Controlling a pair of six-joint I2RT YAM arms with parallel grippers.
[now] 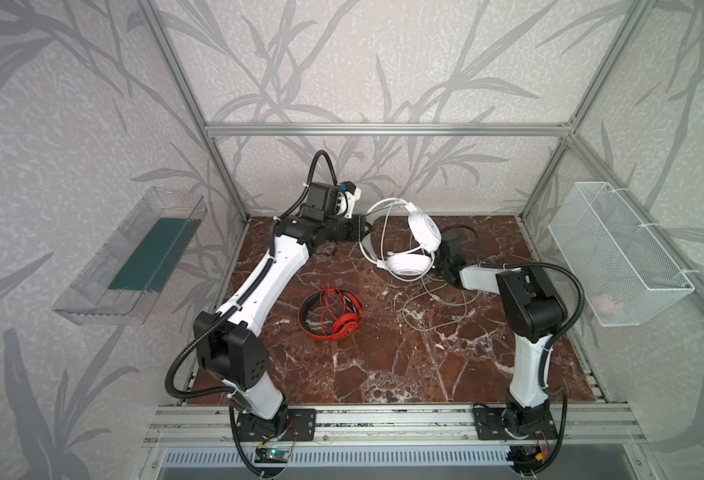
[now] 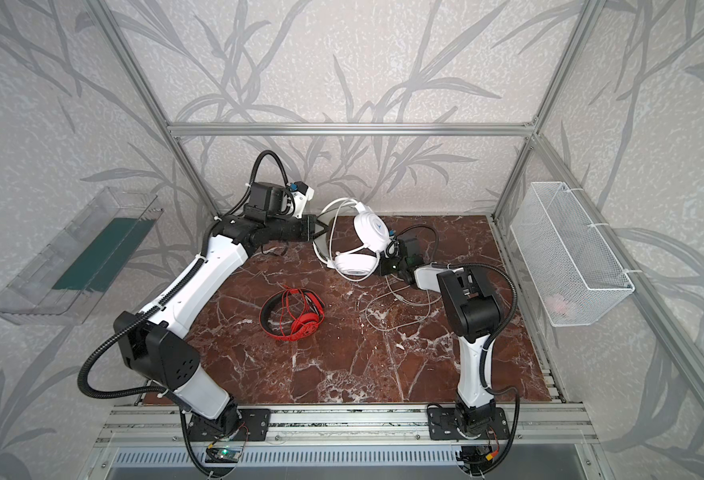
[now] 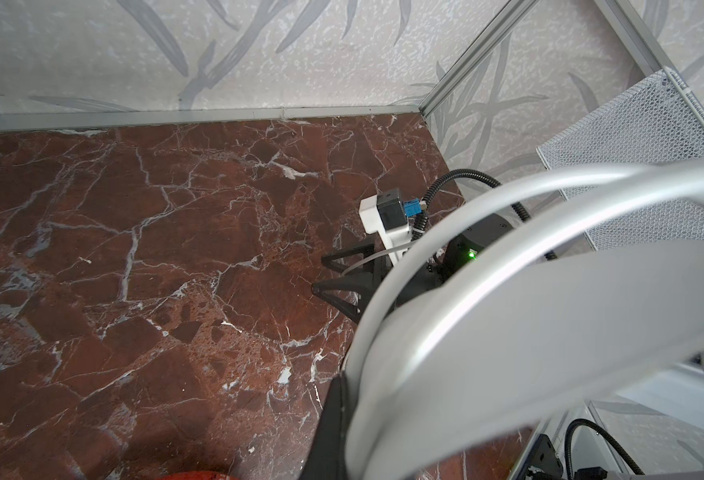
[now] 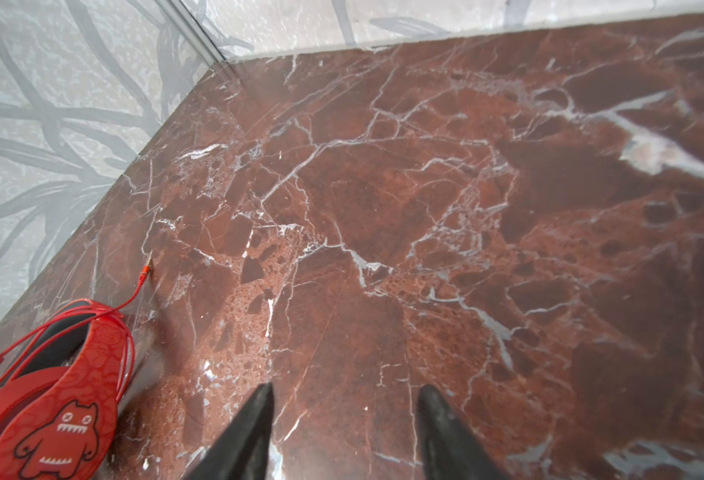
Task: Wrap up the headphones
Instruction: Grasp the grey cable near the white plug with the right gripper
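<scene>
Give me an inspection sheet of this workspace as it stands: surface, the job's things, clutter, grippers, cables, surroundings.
Surface: marbled red-brown tabletop, no spills seen.
Job's things: white headphones at the back; red headphones lying mid-table.
Clutter: nothing seen.
Grippers: left gripper shut on the white headphones' band; right gripper open, beside the white earcups.
Cables: white cable loose in loops on the table; red cable wound across its headband, plug resting on the table.
Surroundings: clear tray on the left wall; mesh basket on the right, holding something pink that is too unclear to identify.
</scene>
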